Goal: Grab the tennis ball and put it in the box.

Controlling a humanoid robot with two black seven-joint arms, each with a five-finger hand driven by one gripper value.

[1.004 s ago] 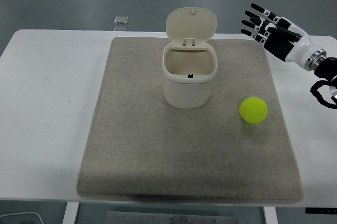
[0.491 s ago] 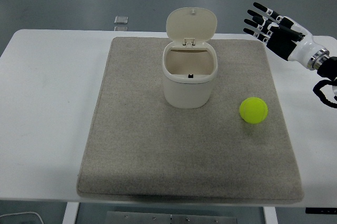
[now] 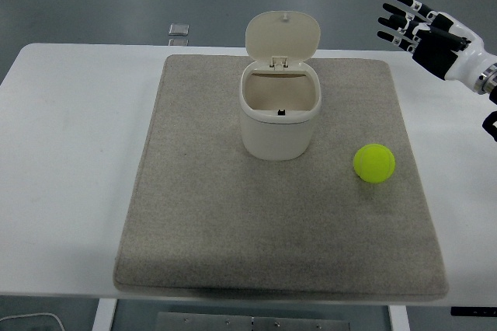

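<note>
A yellow-green tennis ball (image 3: 374, 163) lies on the grey mat (image 3: 202, 222), to the right of the box. The box (image 3: 279, 111) is a cream bin with its hinged lid standing open at the back. My right hand (image 3: 411, 24) is at the upper right, above the table's far right corner, well behind and right of the ball. Its fingers are spread and hold nothing. The left arm is out of view.
The mat covers the middle of the white table (image 3: 70, 160). A small clear square object (image 3: 178, 30) lies at the table's far edge, left of the box.
My right hand has moved up and to the right, away from the ball, fingers still spread. The ball and box have not moved.
</note>
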